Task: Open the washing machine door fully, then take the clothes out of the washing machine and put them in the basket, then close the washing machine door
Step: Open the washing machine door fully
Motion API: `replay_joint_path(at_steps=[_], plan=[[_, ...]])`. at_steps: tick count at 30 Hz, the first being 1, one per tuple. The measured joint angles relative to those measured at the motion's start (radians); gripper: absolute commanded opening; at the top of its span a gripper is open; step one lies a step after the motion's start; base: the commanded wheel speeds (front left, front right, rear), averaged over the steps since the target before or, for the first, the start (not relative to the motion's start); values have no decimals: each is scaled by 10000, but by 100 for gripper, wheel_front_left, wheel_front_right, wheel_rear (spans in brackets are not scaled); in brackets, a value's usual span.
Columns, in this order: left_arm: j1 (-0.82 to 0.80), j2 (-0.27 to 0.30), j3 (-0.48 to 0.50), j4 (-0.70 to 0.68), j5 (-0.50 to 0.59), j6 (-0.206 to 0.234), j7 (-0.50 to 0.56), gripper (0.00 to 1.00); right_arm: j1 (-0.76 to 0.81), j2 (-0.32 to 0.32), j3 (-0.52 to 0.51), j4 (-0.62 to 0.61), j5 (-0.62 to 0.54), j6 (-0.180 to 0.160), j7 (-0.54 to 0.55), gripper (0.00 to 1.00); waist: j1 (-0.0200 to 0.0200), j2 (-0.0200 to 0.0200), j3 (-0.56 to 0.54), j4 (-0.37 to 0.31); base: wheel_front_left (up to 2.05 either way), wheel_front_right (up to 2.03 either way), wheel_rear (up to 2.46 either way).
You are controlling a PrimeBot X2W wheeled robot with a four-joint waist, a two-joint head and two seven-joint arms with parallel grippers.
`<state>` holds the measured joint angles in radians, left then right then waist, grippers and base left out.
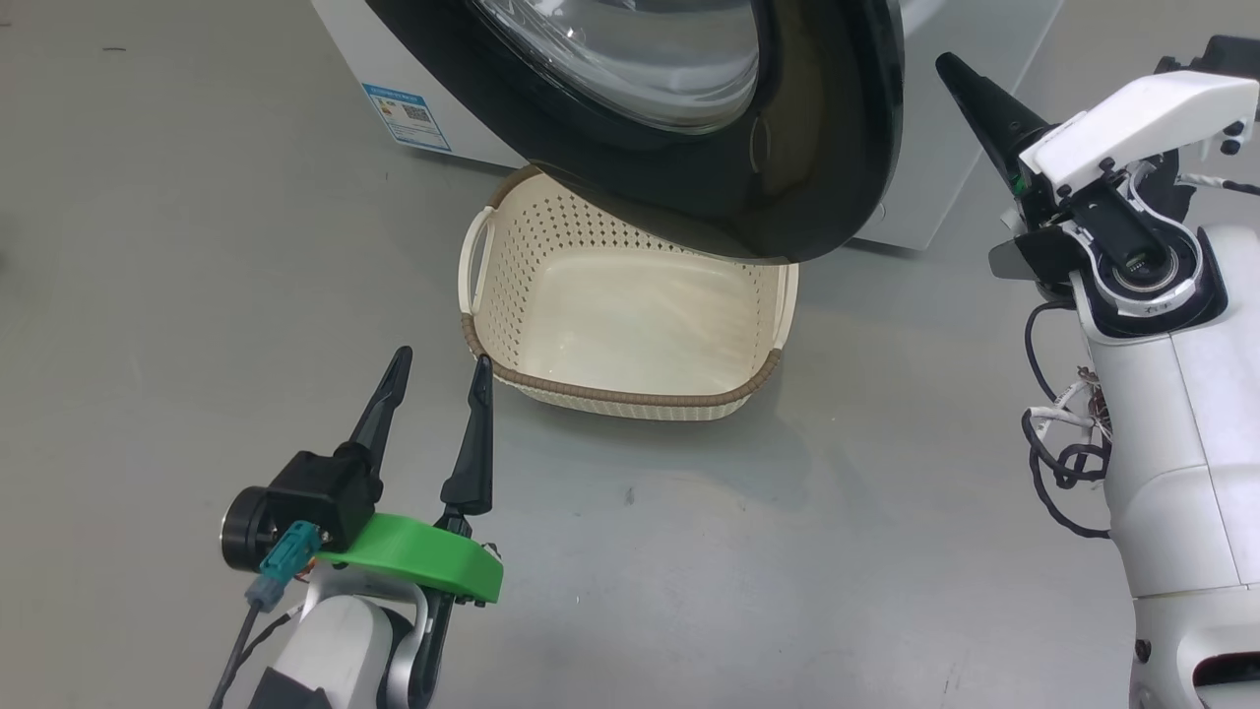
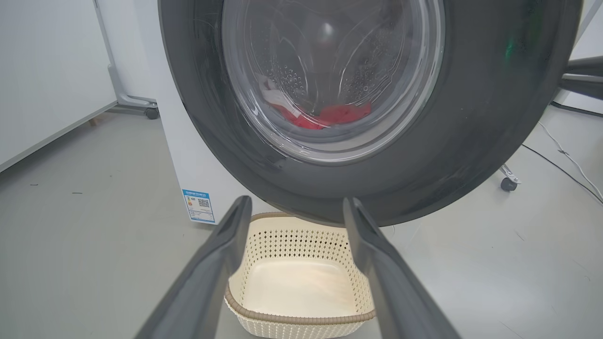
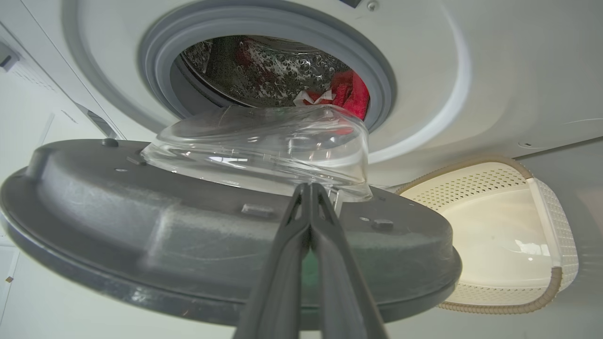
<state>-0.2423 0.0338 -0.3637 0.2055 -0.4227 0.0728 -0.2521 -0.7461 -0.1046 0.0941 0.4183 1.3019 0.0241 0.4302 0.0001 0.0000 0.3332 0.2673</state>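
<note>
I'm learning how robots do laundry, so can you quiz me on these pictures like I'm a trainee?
1. True or false: the basket is empty.
2. Where are the red clothes? A on the floor, B inside the washing machine, C in the basket.
3. Fill in: the right arm's jaws are ____.
Key: 1 true; 2 B; 3 shut.

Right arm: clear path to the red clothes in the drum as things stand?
Probably not. The washing machine door is only part open, and its glass bowl sits between the shut right end effector and the clothes in the drum. Swinging it wider should free the way.
</note>
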Motion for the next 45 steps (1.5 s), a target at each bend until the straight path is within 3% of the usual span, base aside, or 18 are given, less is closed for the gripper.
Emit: replay_joint_path(at_steps=[26,45], plan=[[-45,0,-77,142,0,12,0,100,-833,48,-157,1055,1760,-1074,2665,0,0,0,-161,189,0,0,0],[-44,0,-50,278,-13,25,0,100,-382,311,663,1363,2679,-1323,3889,0,0,0,-610,315,0,0,0]])
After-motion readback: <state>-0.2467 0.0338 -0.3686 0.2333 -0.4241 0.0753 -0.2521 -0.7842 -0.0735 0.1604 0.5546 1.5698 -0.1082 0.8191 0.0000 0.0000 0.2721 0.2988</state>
